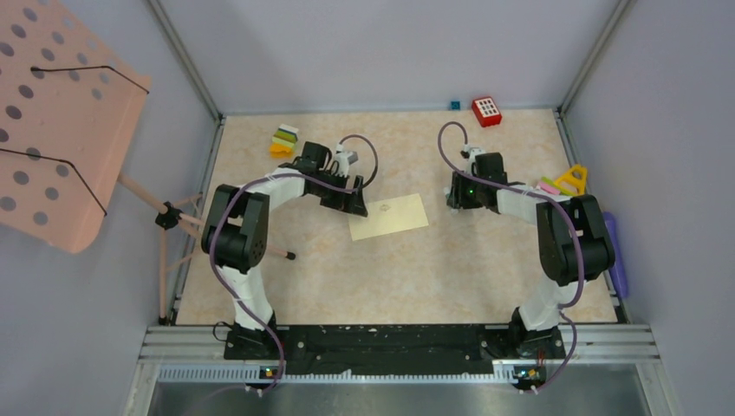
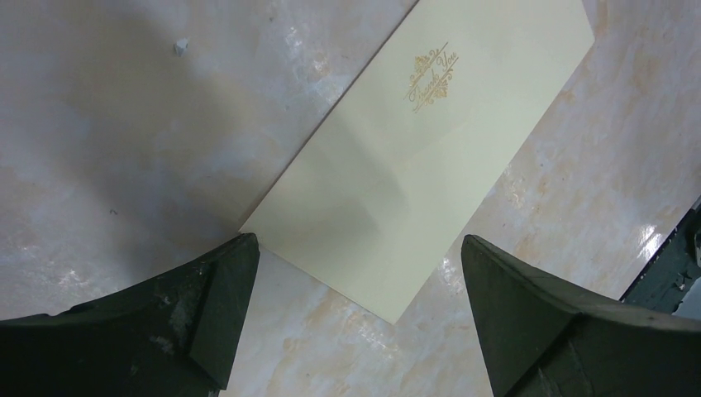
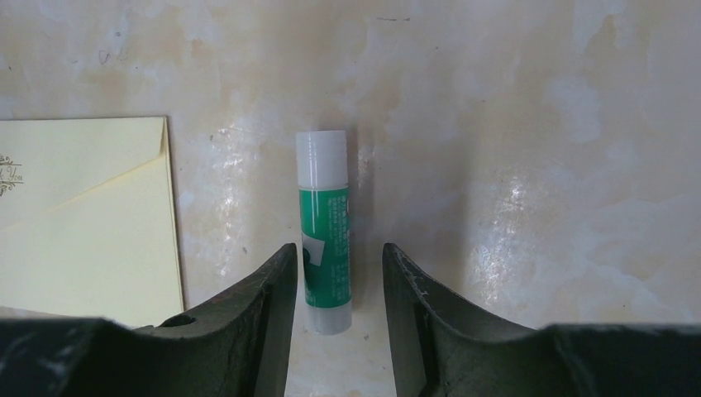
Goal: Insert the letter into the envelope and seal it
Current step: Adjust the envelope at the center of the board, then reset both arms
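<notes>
Hovering low over the table [image 1: 416, 269], the right gripper [image 3: 337, 252] is straddling a green glue stick [image 3: 322, 190] lying flat, its jaws partly parted with a sliver of gap on one side, so it is gripping nothing. The envelope [image 1: 389, 217] is lying mid-table just beside the stick, flap folded down, while the left gripper [image 2: 357, 241] is gaping wide and empty above one corner. Picking or parting, I'd be keeping the stick centred and moving straight, so it isn't rolling onto the paper.
</notes>
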### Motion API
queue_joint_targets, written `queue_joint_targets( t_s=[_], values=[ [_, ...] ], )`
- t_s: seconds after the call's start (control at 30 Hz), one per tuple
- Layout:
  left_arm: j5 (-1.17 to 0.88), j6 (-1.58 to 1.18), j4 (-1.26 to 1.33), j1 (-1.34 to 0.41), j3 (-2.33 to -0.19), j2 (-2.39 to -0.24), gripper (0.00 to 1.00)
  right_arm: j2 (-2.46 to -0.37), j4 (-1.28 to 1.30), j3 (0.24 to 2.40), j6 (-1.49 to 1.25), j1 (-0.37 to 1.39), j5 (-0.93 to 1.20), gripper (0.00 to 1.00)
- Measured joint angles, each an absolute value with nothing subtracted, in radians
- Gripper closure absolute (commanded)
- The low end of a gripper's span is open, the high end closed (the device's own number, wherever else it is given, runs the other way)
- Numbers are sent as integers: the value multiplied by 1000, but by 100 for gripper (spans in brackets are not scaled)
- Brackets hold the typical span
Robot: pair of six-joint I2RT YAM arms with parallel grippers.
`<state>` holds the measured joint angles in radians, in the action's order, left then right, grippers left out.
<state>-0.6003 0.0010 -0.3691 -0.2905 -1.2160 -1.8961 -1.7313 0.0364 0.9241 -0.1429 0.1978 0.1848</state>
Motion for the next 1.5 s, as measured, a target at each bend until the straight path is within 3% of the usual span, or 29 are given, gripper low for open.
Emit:
queue_joint_targets(
  t_s=[0.47, 0.8, 0.97, 1.2, 1.5],
  values=[
    [-578, -1, -368, -310, -1285, -1940, 2, -1718, 54, 924, -161, 198, 200, 46],
    [-525, 54, -418, -293, -1292, -1869, 2, -1641, 68, 924, -146, 198, 225, 22],
    [-527, 95, -474, -223, -1293, -1690, 2, -1545, 94, 929, -81, 198, 244, 9],
    [-373, 105, -485, -133, -1251, -1262, 1, -1271, 202, 1019, 0, 197, 224, 2],
    [-88, 128, -510, -128, -1124, -715, 2, -766, 192, 1064, 8, 195, 228, 1]
  ],
)
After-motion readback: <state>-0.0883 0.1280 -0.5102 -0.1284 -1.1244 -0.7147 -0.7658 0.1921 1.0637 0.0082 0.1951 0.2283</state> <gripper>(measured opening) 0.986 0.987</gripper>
